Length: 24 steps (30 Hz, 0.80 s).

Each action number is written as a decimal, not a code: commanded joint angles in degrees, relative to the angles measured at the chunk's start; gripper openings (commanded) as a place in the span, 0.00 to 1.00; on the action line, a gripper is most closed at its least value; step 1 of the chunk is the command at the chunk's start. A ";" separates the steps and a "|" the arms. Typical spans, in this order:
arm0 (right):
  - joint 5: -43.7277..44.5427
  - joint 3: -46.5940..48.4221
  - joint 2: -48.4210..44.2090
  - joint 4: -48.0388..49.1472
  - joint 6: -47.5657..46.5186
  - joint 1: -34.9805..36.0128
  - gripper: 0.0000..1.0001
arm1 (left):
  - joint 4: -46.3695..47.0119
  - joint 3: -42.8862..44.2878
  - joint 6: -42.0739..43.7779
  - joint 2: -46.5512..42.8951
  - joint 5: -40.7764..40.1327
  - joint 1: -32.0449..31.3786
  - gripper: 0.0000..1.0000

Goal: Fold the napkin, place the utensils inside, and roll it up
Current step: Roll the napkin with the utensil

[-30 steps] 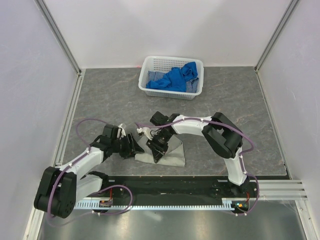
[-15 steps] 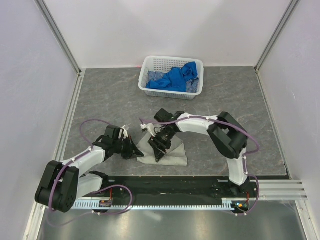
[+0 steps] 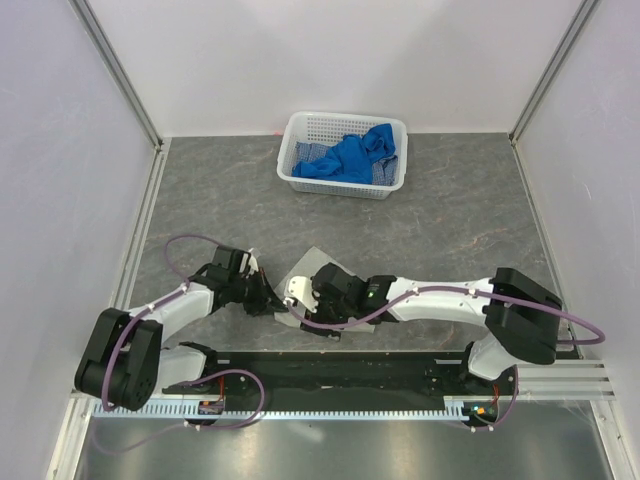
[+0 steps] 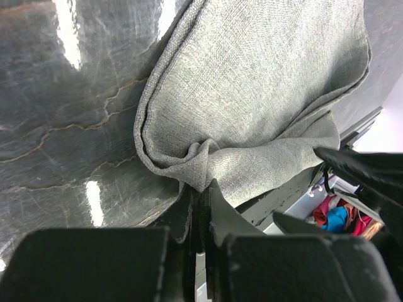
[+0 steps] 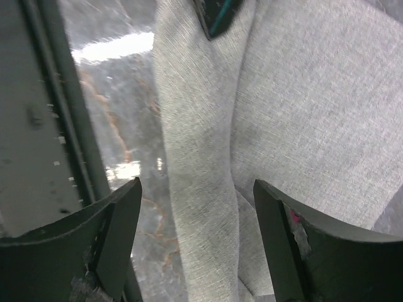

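The grey-beige napkin (image 4: pixel 252 82) lies folded on the dark table near the front edge, and the right arm covers much of it in the top view (image 3: pixel 314 260). My left gripper (image 4: pixel 201 187) is shut on a bunched fold at the napkin's left end; in the top view it (image 3: pixel 272 302) sits just left of the cloth. My right gripper (image 5: pixel 198 207) hovers open and low over the napkin (image 5: pixel 315 94), straddling a rolled ridge (image 5: pixel 195 157) without touching it. The utensils are hidden.
A white basket (image 3: pixel 340 186) holding bright blue cloths (image 3: pixel 350 155) stands at the back centre. The black base rail (image 5: pixel 38 126) runs close along the napkin's near side. Enclosure walls stand on both sides.
My left gripper closed on the napkin's left fold. The right arm turned, low across the napkin, and its jaws opened wide.
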 commanded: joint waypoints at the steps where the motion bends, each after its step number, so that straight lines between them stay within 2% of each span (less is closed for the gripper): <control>1: 8.22 -0.88 2.61 5.80 -1.32 1.19 0.80 | -1.83 2.19 3.20 1.50 -0.04 -0.26 0.02; 7: 8.66 0.35 7.53 4.93 -2.12 1.11 0.74 | -1.92 2.81 3.99 2.64 0.75 -0.26 0.02; 9: 7.53 1.49 9.37 3.35 -1.94 0.50 0.66 | -1.49 2.81 4.26 2.64 1.19 -0.26 0.02; 10: 6.30 2.89 9.90 0.82 -1.68 0.06 0.55 | -1.31 2.90 4.61 2.64 1.45 -0.26 0.02; 11: 5.51 3.51 10.35 -0.34 -0.98 -0.47 0.51 | -0.87 2.98 4.79 2.56 1.72 -0.26 0.05; 12: 0.71 4.04 11.05 -1.48 -0.63 -1.52 0.47 | -0.34 3.07 4.96 2.38 1.72 -0.26 0.12; 13: -1.25 5.00 11.40 -3.75 -0.19 -1.96 0.41 | -0.34 3.59 5.48 1.77 1.37 -0.26 0.36; 14: -3.53 5.53 11.67 -5.08 0.77 -2.58 0.39 | -0.34 3.86 5.66 1.33 0.93 -0.26 0.48; 16: -11.79 6.94 12.54 -8.41 1.83 -4.42 0.34 | -0.77 4.21 6.10 -0.77 -1.35 -0.26 0.64; 19: -22.40 8.52 14.04 -11.75 4.38 -7.23 0.31 | -2.09 3.60 6.02 -3.41 -5.48 -0.26 0.70; 24: -37.10 12.03 18.96 -16.08 6.32 -11.62 0.31 | -2.71 1.41 5.49 -8.25 -9.26 -0.34 0.71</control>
